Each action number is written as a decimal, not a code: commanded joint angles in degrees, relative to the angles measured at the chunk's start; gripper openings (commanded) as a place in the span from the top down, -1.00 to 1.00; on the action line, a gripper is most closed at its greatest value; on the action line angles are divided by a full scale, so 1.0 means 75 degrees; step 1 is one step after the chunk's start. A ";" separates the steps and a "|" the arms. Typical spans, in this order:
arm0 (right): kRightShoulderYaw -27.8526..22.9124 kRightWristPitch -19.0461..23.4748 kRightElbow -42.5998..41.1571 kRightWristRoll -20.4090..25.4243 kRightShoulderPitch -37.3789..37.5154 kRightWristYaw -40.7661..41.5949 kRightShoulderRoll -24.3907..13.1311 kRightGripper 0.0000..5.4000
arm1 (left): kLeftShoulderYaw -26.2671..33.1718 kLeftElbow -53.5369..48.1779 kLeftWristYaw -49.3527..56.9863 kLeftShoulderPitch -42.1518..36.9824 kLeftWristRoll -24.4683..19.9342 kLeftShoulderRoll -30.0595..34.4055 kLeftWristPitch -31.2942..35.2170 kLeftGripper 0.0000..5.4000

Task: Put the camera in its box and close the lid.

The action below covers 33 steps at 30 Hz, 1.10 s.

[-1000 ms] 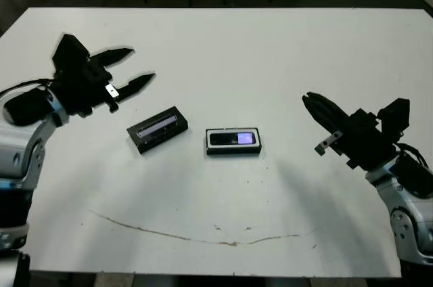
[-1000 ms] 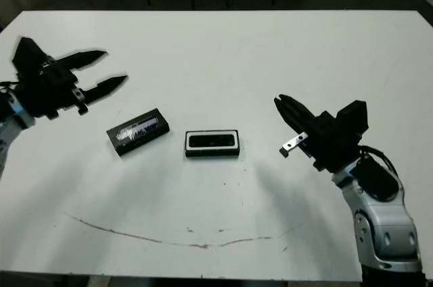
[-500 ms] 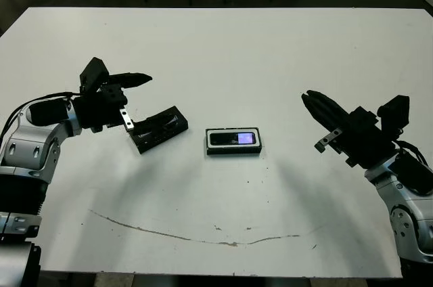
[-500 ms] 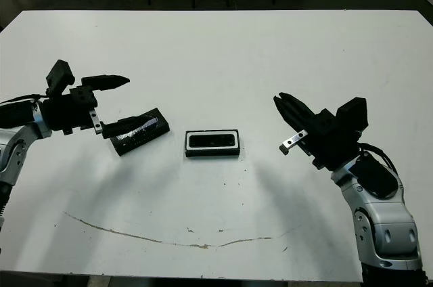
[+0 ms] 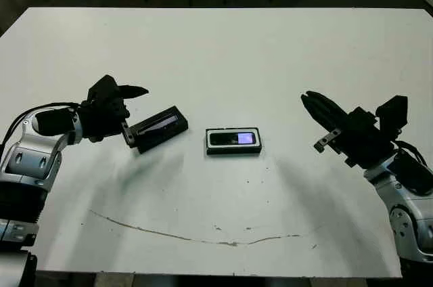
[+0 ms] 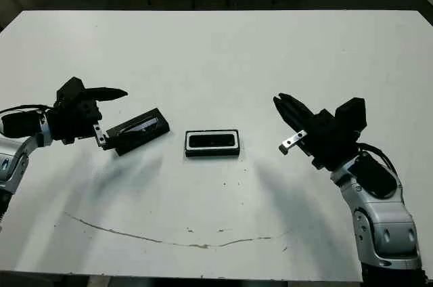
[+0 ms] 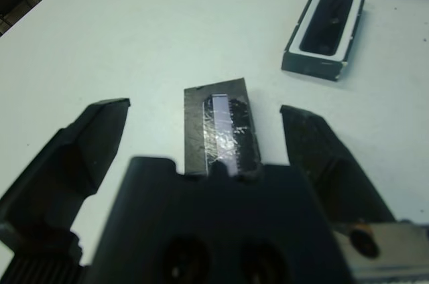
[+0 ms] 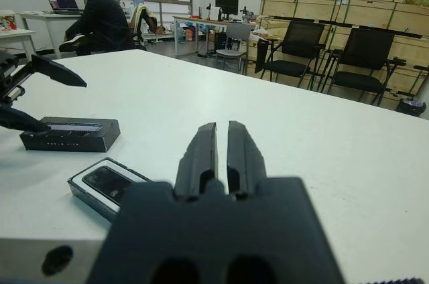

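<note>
Camera (image 5: 233,139), the flat black device with its bluish screen glowing, already lies in your white-lined black box (image 5: 233,151) mid-table. Its black grey-striped lid (image 5: 157,127) sits below your left gripper's (image 7: 208,130) spread fingers. Your right gripper (image 8: 221,147) hovers clenched over the stained white table (image 5: 270,57); beyond are chairs and a seated person (image 8: 99,13).

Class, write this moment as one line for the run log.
left gripper: open, fingers above lid | right gripper: shut, clear of box | camera: in box | lid: on table, not fitted
</note>
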 commanded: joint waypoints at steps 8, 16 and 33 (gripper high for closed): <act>0.0009 0.0214 -0.0007 0.0006 0.0047 -0.0065 -0.0136 1.00 | -0.0112 0.0429 -0.0040 0.0358 0.0086 -0.0027 -0.0186 -1.00; 0.0019 0.0253 -0.0041 -0.0002 0.0050 -0.0112 -0.0127 1.00 | -0.0210 0.0635 -0.0166 0.0294 0.0126 0.0007 -0.0092 -1.00; -0.0019 0.0206 -0.0065 0.0035 0.0169 -0.0073 -0.0175 1.00 | -0.0228 0.1241 0.0032 0.0285 0.0317 -0.0086 -0.0255 -1.00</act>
